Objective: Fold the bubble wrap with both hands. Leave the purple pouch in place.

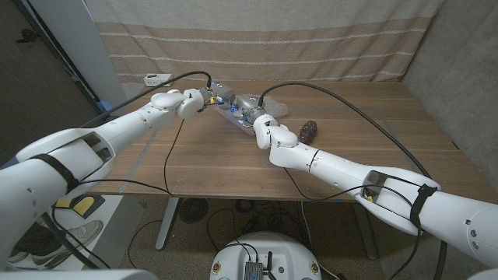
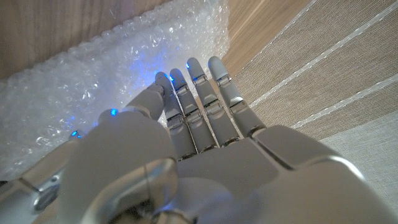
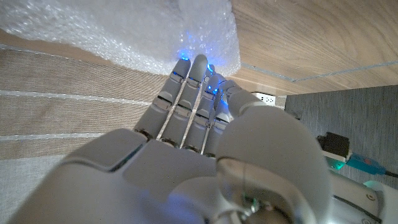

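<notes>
With both hands reaching fingertips to the bubble wrap [image 1: 247,109] lying just left of the purple pouch [image 1: 309,130], the left hand [image 1: 204,96] and right hand [image 1: 250,108] are risking slipping off the slick film, though I cannot tell whether either is actually pinching it.

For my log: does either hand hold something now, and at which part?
Both hands' fingertips are at the bubble wrap: left hand and right hand each at an edge. Whether either really grips it cannot be told.

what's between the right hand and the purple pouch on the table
Bare wood, in the head view: the right hand sits at the bubble wrap, and the purple pouch lies apart.
</notes>
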`<state>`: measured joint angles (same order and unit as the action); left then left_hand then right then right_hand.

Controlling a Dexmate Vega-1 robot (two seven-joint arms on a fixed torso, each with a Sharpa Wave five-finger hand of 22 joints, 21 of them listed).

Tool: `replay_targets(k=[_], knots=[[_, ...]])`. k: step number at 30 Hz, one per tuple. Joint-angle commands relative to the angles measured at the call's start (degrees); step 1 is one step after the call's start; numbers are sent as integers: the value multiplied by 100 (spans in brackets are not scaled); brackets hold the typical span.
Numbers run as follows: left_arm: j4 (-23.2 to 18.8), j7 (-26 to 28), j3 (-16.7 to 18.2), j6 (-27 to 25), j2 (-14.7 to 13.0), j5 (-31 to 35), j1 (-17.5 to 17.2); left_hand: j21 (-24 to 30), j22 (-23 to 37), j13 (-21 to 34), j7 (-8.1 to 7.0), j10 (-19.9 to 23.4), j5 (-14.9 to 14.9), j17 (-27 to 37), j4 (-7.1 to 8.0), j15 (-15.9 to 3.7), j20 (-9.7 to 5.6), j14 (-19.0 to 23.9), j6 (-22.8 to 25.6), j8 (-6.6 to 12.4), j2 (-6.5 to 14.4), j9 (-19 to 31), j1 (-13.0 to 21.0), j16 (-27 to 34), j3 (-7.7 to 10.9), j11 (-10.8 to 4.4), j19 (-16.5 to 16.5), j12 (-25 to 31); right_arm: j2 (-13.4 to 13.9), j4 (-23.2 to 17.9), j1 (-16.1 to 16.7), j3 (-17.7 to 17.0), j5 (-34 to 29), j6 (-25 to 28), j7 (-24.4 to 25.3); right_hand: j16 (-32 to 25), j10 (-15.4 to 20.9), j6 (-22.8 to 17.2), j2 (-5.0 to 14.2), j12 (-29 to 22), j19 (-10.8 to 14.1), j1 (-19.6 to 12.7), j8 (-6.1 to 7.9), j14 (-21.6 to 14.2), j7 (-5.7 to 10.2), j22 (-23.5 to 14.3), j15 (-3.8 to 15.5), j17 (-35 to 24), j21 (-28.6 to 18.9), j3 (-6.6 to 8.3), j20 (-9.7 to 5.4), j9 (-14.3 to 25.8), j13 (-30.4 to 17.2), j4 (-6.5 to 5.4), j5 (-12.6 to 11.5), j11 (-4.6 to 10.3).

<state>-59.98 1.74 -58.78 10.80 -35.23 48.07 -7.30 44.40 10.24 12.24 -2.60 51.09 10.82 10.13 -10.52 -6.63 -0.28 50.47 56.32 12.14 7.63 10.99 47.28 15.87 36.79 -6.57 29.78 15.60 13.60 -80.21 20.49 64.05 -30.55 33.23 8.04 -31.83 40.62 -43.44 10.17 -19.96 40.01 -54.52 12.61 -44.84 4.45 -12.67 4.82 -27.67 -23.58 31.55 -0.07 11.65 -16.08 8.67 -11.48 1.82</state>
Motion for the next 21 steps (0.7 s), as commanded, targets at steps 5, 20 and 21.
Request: replay_targets(k=[5,20,21], knots=[[468,-236,-329,0,226,13,249,-72,-9,15,106,-137,-33,19,235,-318,109,-182,-129,-87,-171,6,-418,-181,-151,183,-104,-137,-138,419,-255,114,247,144,-464,226,-44,77,-216,37,-83,690,-64,116,-81,-9,340,7,-113,-264,136,12,32,-399,88,-115],[694,-455,-484,91,289,-247,281,-277,-15,2,291,-197,-13,-8,358,-128,198,-348,-237,-164,78,3,-1041,-456,19,376,-304,-306,-244,765,-390,200,495,138,-596,310,6,57,-184,28,-5,872,-68,-16,-153,4,268,69,-203,-267,176,11,55,-470,77,-180],[671,-428,-498,82,277,-223,276,-306,-14,3,286,-229,-15,-9,350,-100,187,-405,-274,-166,76,4,-1080,-481,36,377,-352,-324,-253,800,-392,189,533,114,-599,281,10,52,-164,29,108,885,-69,-137,-172,5,274,67,-263,-257,165,10,62,-464,72,-185]])
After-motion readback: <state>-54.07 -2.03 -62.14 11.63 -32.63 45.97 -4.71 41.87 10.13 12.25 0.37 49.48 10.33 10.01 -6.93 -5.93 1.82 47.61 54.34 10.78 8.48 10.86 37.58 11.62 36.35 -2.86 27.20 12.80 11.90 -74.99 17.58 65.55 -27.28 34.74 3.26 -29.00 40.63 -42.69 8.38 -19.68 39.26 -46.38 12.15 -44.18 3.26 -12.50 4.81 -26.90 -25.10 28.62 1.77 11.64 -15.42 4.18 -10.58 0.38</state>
